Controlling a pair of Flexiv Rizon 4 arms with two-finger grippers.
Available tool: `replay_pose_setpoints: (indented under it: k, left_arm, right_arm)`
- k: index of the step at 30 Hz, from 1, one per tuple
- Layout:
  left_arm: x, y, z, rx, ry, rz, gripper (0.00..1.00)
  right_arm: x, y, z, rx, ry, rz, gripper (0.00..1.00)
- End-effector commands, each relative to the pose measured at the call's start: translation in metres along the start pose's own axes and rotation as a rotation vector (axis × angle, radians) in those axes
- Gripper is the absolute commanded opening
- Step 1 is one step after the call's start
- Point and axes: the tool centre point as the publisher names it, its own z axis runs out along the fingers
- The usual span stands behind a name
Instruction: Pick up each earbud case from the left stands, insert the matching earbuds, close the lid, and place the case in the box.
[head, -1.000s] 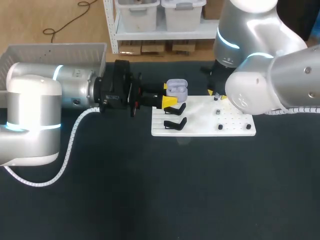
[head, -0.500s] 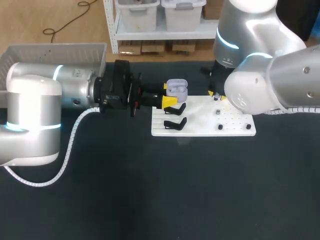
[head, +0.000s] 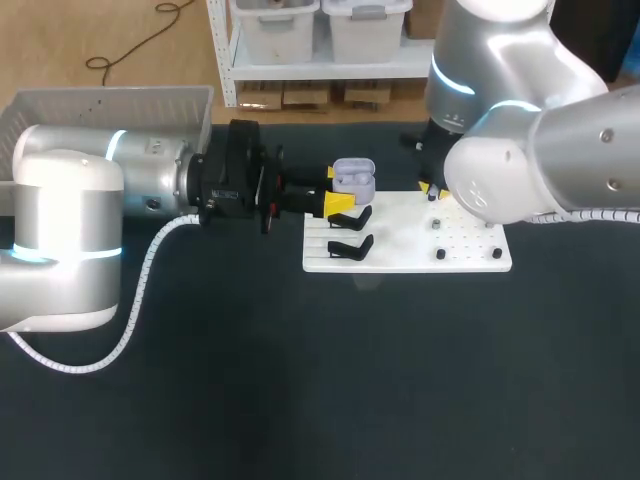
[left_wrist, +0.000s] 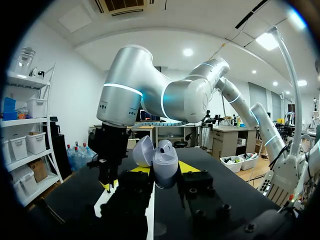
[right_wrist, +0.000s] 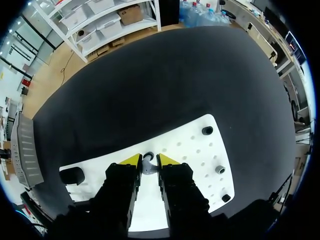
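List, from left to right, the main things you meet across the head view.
Box → earbud case, held in the left gripper → right arm.

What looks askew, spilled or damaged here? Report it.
Nothing stands out. The pale earbud case with its lid open is held intact in the jaws of the left gripper; the white perforated board lies flat on the table; a small grey earbud is held in the right gripper.

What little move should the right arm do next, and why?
Probably lift the grey earbud with the right end effector: it is already gripped between the tips at the white board, and the left end effector holds the open case ready.
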Motion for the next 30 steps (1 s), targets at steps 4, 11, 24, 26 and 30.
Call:
replay_pose_setpoints:
  k: [4, 11, 24, 26, 30]
  left_arm:
    - [0.001, -0.001, 0.000, -0.003, -0.002, 0.002, 0.00]
    - [0.001, -0.001, 0.000, -0.003, -0.002, 0.002, 0.00]
    - [0.001, -0.001, 0.000, -0.003, -0.002, 0.002, 0.00]
    - [0.001, -0.001, 0.000, -0.003, -0.002, 0.002, 0.00]
    - [0.001, -0.001, 0.000, -0.003, -0.002, 0.002, 0.00]
  right_arm:
    - [0.001, -0.002, -0.010, 0.000, -0.003, -0.013, 0.00]
    - [0.007, -0.007, -0.042, -0.011, -0.002, -0.058, 0.00]
    - [0.006, -0.017, -0.116, -0.047, 0.029, -0.170, 0.00]
    - [0.006, -0.017, -0.122, -0.048, 0.046, -0.198, 0.00]
    - [0.009, -0.015, -0.139, -0.058, 0.082, -0.259, 0.00]
